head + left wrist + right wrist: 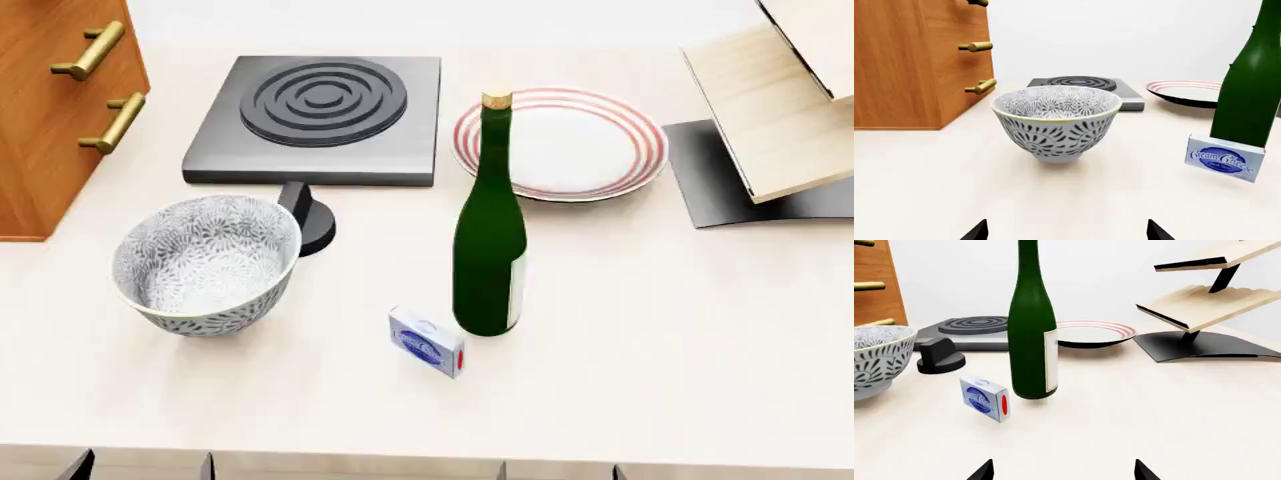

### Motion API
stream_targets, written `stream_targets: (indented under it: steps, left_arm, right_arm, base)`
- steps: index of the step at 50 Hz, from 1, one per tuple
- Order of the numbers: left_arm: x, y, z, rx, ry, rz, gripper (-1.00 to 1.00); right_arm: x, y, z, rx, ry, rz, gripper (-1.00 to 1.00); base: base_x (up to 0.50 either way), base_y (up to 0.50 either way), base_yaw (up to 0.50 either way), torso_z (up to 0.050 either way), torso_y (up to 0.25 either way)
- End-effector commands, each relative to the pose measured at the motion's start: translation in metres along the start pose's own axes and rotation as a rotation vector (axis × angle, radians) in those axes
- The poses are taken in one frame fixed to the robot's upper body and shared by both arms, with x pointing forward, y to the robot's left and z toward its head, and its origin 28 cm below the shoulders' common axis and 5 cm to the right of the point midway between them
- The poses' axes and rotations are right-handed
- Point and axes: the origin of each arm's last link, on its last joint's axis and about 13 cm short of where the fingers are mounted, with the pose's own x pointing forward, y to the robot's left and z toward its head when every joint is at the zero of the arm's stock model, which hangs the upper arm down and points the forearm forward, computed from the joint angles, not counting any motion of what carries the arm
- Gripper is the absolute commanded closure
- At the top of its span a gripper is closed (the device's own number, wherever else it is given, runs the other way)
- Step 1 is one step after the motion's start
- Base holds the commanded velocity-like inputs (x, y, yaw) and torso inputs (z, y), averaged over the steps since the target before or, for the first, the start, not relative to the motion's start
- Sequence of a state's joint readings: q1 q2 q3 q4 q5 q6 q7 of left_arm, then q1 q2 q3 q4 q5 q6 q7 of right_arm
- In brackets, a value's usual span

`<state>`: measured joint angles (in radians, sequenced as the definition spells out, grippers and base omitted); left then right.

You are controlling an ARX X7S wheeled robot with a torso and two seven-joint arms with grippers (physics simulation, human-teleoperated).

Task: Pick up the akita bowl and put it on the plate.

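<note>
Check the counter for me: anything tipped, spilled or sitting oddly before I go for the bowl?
Only the cream cheese box looks odd: it sits level on its long narrow side, turned at an angle. The akita bowl and green bottle stand upright; nothing is spilled.

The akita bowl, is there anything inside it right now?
Nothing shows inside the akita bowl: the head view looks down into it and sees only its patterned inner wall and bottom. The near inner wall is hidden by the rim. It stands upright on the counter.

On the surface (pixel 694 330), the akita bowl (pixel 207 262) sits front-left — burner (pixel 318 118) behind it, plate (pixel 561 142) right of that, bottle (pixel 490 240) before the plate.
</note>
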<state>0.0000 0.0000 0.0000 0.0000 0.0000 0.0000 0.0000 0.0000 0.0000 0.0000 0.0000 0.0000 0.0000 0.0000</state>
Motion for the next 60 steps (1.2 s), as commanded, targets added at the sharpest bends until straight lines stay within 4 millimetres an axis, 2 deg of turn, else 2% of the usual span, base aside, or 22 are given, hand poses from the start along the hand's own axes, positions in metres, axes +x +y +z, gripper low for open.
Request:
stream_targets:
  steps: [1, 13, 18, 27, 33, 34, 36, 44, 52, 56, 60]
  left_arm:
    - [0.000, 0.000, 0.001, 0.000, 0.000, 0.000, -1.00]
    - [0.001, 0.000, 0.000, 0.002, -0.002, 0.002, -1.00]
    - [0.000, 0.000, 0.005, 0.007, -0.014, 0.003, -1.00]
    - [-0.007, 0.000, 0.025, 0.033, -0.080, 0.016, -1.00]
    - [-0.017, 0.000, 0.042, 0.044, -0.147, 0.020, -1.00]
    - [-0.025, 0.000, 0.053, 0.056, -0.193, 0.026, -1.00]
    - [-0.032, 0.000, 0.062, 0.059, -0.231, 0.036, -1.00]
    - [-0.055, 0.002, 0.083, 0.060, -0.339, 0.062, -1.00]
    - [-0.071, 0.003, 0.093, 0.055, -0.411, 0.071, -1.00]
    - [-0.080, 0.003, 0.095, 0.053, -0.441, 0.076, -1.00]
    - [-0.080, 0.003, 0.095, 0.052, -0.449, 0.080, -1.00]
  right_arm:
    - [0.000, 0.000, 0.001, 0.000, 0.000, 0.000, -1.00]
    - [0.000, 0.001, 0.000, -0.010, -0.012, -0.016, -1.00]
    - [-0.004, 0.000, 0.007, -0.020, -0.043, -0.037, -1.00]
    - [-0.016, 0.002, 0.029, -0.036, -0.119, -0.032, -1.00]
    - [-0.028, 0.003, 0.044, -0.045, -0.185, -0.027, -1.00]
    - [-0.036, 0.004, 0.054, -0.051, -0.225, -0.027, -1.00]
    - [-0.042, 0.004, 0.061, -0.050, -0.254, -0.029, -1.00]
    - [-0.059, 0.005, 0.078, -0.041, -0.331, -0.019, -1.00]
    - [-0.074, 0.004, 0.086, -0.043, -0.382, -0.013, -1.00]
    - [-0.076, 0.005, 0.086, -0.045, -0.392, -0.013, -1.00]
    - [-0.075, 0.005, 0.086, -0.044, -0.393, -0.011, -1.00]
  base:
    - [0.00, 0.00, 0.00, 0.000, 0.000]
    - [0.00, 0.00, 0.00, 0.000, 0.000]
    - [0.00, 0.00, 0.00, 0.000, 0.000]
    - [0.00, 0.00, 0.00, 0.000, 0.000]
    - [0.00, 0.00, 0.00, 0.000, 0.000]
    - [0.00, 0.00, 0.00, 0.000, 0.000]
    - [0.00, 0.00, 0.00, 0.000, 0.000]
    - [0.00, 0.00, 0.00, 0.000, 0.000]
    - [0.00, 0.00, 0.00, 0.000, 0.000]
    - [0.00, 0.00, 0.00, 0.000, 0.000]
    - [0.00, 0.00, 0.00, 0.000, 0.000]
